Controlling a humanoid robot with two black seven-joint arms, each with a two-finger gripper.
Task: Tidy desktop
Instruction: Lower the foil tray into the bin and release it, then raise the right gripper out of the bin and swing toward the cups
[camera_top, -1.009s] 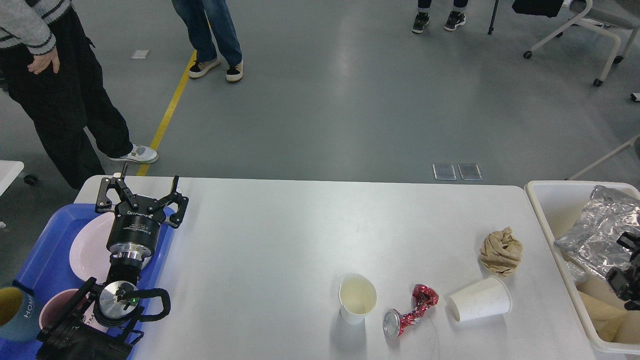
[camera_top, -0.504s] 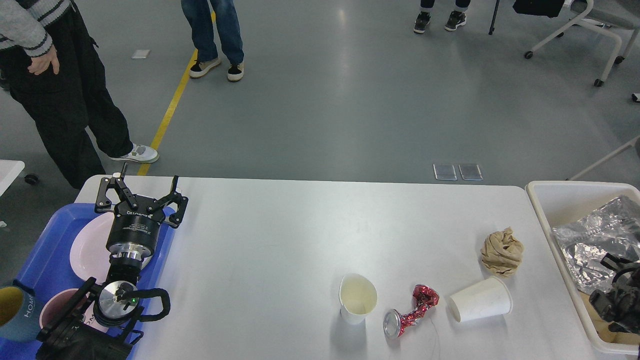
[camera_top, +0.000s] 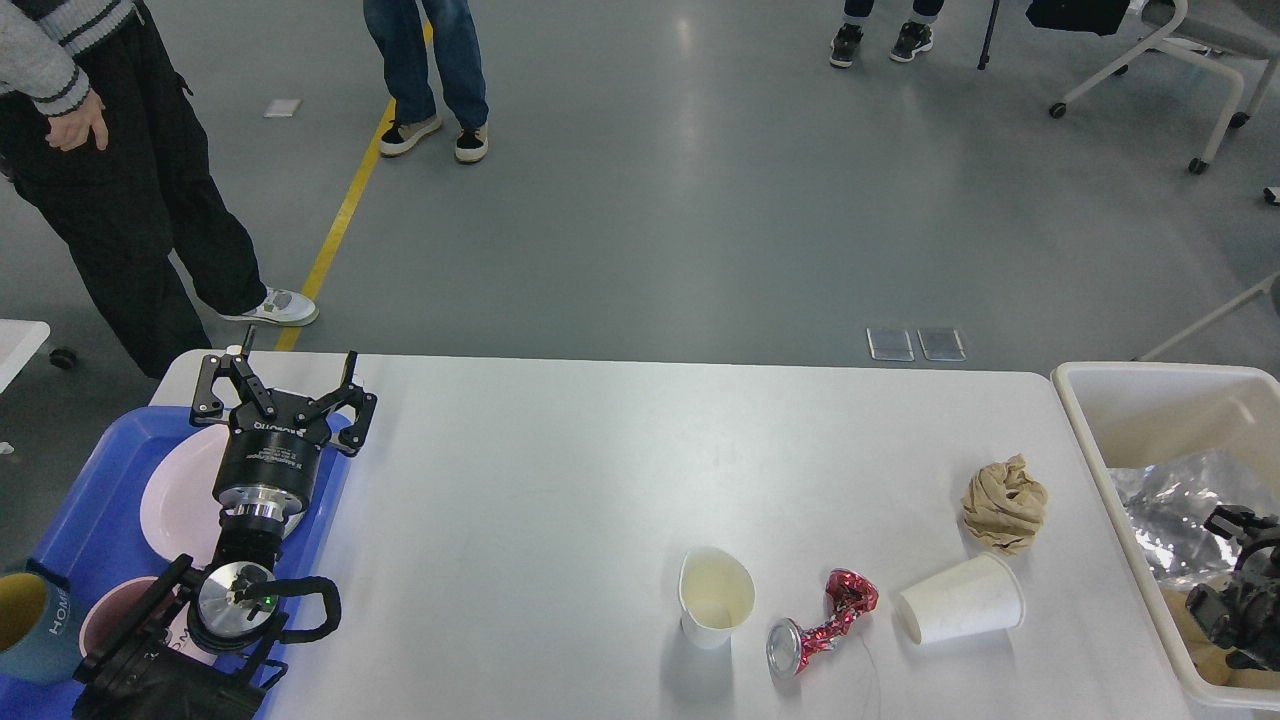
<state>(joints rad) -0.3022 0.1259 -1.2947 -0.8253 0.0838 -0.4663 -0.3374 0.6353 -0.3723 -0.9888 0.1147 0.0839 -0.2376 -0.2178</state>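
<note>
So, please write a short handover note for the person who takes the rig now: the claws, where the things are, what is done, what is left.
Left claw: open, empty, hovering over the blue tray at the left end of the desktop.
Right claw: low inside the cream bin, at the crumpled foil; open.
Done: foil in the bin; pink dishes and a mug on the tray.
Left on the desktop: upright paper cup, tipped paper cup, crushed red can, brown paper ball.
</note>
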